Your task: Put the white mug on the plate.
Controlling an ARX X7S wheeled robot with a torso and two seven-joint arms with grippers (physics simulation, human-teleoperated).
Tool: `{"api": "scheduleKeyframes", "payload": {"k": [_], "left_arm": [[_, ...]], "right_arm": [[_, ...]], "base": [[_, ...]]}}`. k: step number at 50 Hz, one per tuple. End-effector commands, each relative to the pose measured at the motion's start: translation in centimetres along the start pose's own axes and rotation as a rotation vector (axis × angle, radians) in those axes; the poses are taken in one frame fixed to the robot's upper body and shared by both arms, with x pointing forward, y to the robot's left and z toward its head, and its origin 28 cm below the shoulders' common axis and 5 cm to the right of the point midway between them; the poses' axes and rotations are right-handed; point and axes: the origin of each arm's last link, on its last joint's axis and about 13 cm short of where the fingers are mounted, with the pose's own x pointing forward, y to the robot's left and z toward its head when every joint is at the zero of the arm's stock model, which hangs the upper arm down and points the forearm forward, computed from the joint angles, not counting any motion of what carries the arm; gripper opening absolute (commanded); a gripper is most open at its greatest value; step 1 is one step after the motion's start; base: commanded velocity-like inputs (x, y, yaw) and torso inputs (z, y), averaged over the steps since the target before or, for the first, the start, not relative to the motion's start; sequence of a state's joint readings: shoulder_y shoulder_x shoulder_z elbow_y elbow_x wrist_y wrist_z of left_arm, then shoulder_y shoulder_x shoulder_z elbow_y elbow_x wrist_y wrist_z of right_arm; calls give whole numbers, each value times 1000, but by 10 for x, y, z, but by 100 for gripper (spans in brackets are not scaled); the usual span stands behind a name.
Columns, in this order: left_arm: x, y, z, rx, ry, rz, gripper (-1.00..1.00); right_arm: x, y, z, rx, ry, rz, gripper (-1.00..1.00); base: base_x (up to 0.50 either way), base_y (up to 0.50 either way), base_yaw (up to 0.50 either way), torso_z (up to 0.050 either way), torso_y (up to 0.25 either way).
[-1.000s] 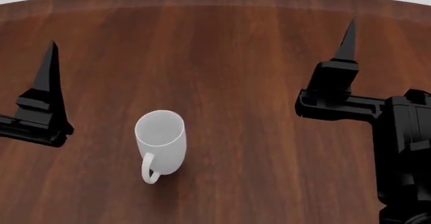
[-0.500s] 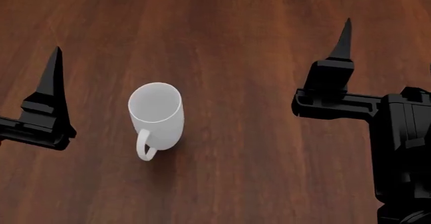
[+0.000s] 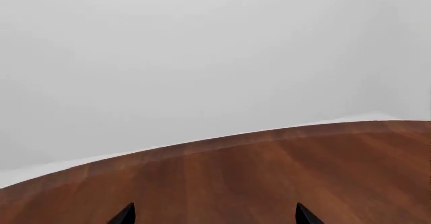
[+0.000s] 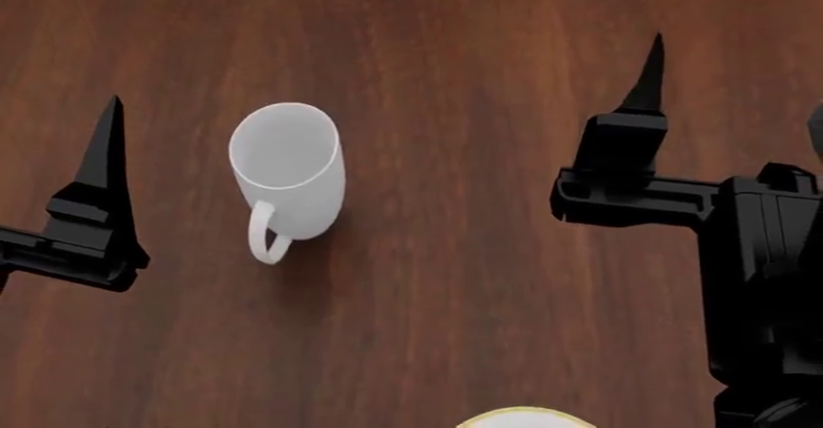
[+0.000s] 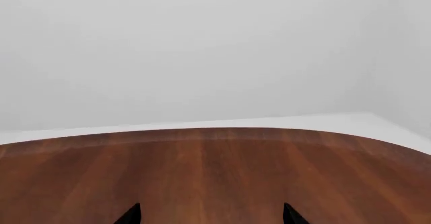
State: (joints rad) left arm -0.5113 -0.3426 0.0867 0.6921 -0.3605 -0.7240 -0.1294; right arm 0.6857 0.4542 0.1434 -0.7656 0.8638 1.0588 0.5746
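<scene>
The wooden table (image 4: 489, 254) fills the head view; only the wrist views show its far edge. The white mug (image 4: 288, 179) stands upright between the left gripper (image 3: 213, 218) and right gripper (image 5: 210, 217), both spread open and empty, well apart from it. Only the head view catches the plate (image 4: 525, 418)'s rim at the near edge

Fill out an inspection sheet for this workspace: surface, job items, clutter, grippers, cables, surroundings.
Surface: dark brown wood-grain table, curved far edge in both wrist views.
Job's things: plain glossy white mug with loop handle stands upright on the table, handle toward the robot; only a sliver of the round white plate with gold-yellow rim shows at the head view's near edge. Mug not on plate.
Clutter: nothing seen.
Grippers: left gripper open, empty, fingertips apart; right gripper open, empty. Neither touches the mug.
Cables: nothing seen.
Surroundings: plain pale grey wall beyond the table.
</scene>
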Motion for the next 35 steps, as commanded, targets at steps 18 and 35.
{"api": "scheduleKeyframes", "payload": {"k": [18,35], "left_arm": [[1,-2,0,7,6,-7,100],[2,-4,-5,12,19,-17,100]], "right_arm": [[-2,-2,2,-1,-4,-5,100],[-1,-3,-3,2,7,-8,100]], "base": [[-1,0,0,0,-142],[-1,0,0,0,-141]]}}
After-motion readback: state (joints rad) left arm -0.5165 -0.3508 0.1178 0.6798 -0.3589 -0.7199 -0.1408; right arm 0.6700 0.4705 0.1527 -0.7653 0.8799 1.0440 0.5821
